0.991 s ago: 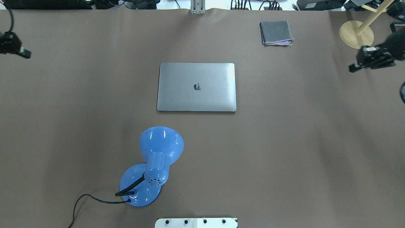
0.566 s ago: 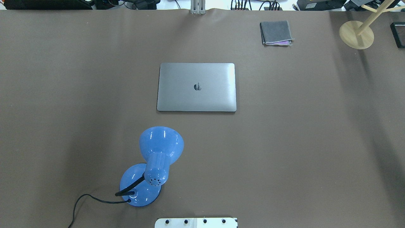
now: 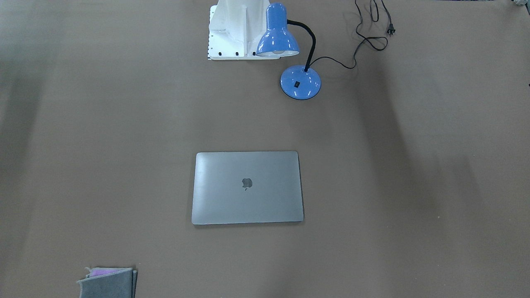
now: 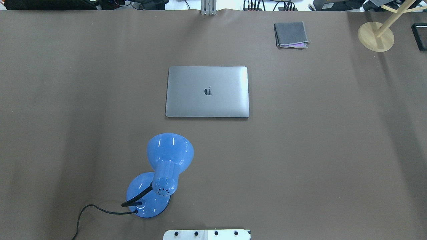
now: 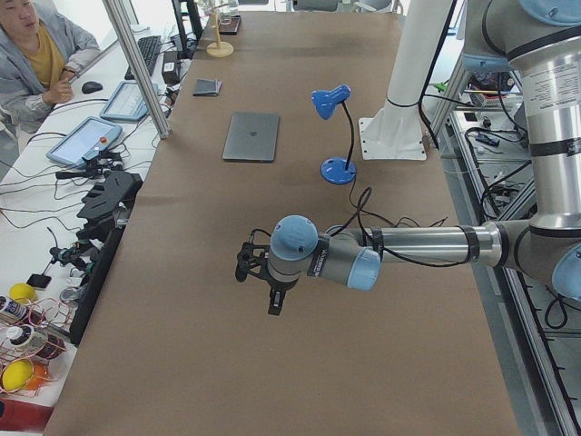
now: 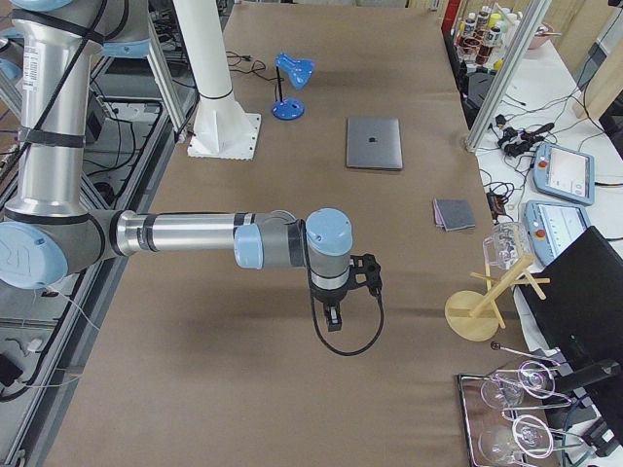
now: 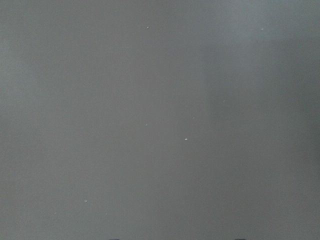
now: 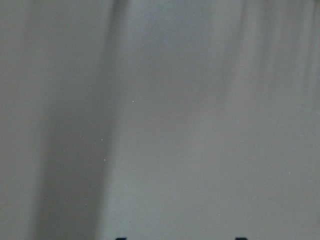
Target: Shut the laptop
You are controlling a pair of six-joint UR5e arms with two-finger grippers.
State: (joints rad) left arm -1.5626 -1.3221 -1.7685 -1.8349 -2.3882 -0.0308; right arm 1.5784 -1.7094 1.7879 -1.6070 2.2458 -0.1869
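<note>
The space-grey laptop (image 4: pixel 207 91) lies flat in the middle of the brown table with its lid down and the apple logo up; it also shows in the front view (image 3: pixel 247 187) and both side views (image 5: pixel 251 136) (image 6: pixel 374 143). Both grippers are far from it, out toward the table's ends. My left gripper (image 5: pixel 272 304) shows only in the exterior left view, my right gripper (image 6: pixel 333 319) only in the exterior right view. Both are open. Both wrist views show only bare table.
A blue desk lamp (image 4: pixel 168 160) stands between the laptop and the robot base (image 4: pixel 206 234), its cord (image 3: pixel 372 29) trailing on the left-arm side. A folded grey cloth (image 4: pixel 291 34) lies far right. A wooden stand (image 4: pixel 375 36) is at the far right corner.
One second ago both grippers showed at the left and right edges of the overhead view. They have moved outward and are now out of that view. The laptop has not moved.
</note>
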